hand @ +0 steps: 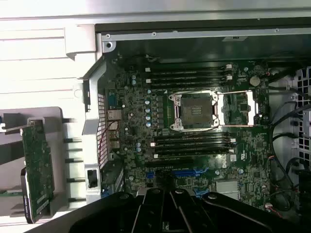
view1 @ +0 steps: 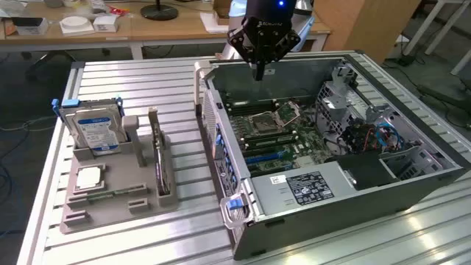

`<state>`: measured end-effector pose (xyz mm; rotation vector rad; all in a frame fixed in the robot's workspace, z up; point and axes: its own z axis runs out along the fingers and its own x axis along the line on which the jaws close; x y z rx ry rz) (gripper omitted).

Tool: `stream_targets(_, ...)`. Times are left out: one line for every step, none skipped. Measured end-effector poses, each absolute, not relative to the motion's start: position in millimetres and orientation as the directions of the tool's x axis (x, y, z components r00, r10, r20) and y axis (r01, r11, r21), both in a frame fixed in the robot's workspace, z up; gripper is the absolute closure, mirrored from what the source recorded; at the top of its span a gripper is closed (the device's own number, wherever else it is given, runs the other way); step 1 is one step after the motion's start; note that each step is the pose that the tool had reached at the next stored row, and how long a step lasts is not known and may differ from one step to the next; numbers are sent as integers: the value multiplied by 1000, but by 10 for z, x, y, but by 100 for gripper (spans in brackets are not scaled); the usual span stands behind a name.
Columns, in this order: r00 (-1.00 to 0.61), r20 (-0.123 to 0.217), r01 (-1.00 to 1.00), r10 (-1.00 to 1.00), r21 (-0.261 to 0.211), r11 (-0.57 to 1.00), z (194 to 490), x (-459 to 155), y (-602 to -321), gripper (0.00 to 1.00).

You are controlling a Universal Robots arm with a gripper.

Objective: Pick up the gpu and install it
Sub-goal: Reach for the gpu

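The gpu [view1: 158, 160] stands on edge in a slot of the grey holder tray [view1: 118, 207], at the exterior view's left of the open computer case [view1: 353, 212]. In the wrist view the gpu [hand: 36, 165] shows its green circuit face beside the case wall. My gripper [view1: 259, 75] hangs over the far end of the case, above the motherboard [view1: 283, 135], well away from the gpu. Its fingers are shut together with nothing between them. The gripper [hand: 165, 206] sits dark above the motherboard [hand: 194, 145] and its blue slots.
A silver hard drive [view1: 92, 130] with a blue-white label stands upright in the holder tray. A processor chip [view1: 88, 176] and a memory stick [view1: 110, 193] lie flat on it. Cables and a drive cage [view1: 368, 132] crowd the case's right end. A wooden desk [view1: 169, 27] stands behind.
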<state>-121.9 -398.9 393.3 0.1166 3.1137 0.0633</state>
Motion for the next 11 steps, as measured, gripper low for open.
stream_targets(-997, -24, 74, 75, 41, 996, 3933, -1219, -3989, 90)
stream_targets(-997, -24, 74, 75, 41, 996, 3933, -1219, -3989, 90)
stream_targets(-997, -24, 74, 75, 41, 996, 3933, -1222, -3988, 90)
stream_targets(-997, -24, 75, 76, 42, 996, 3932, -1229, -3988, 90)
stream_targets(-997, -24, 74, 75, 41, 996, 3933, -1239, -3988, 90)
stream_targets(-997, -24, 74, 75, 41, 996, 3933, -1260, -3988, 90)
stream_targets(-997, -24, 74, 75, 41, 996, 3933, -1284, -3989, 90)
stream_targets(-997, -24, 74, 75, 41, 996, 3933, -1310, -3989, 90)
stream_targets(-997, -24, 74, 75, 41, 996, 3933, -1332, -3989, 90)
stream_targets(-997, -24, 74, 75, 41, 996, 3933, -1354, -3989, 90)
stream_targets(-997, -24, 74, 75, 41, 996, 3933, -1382, -3989, 90)
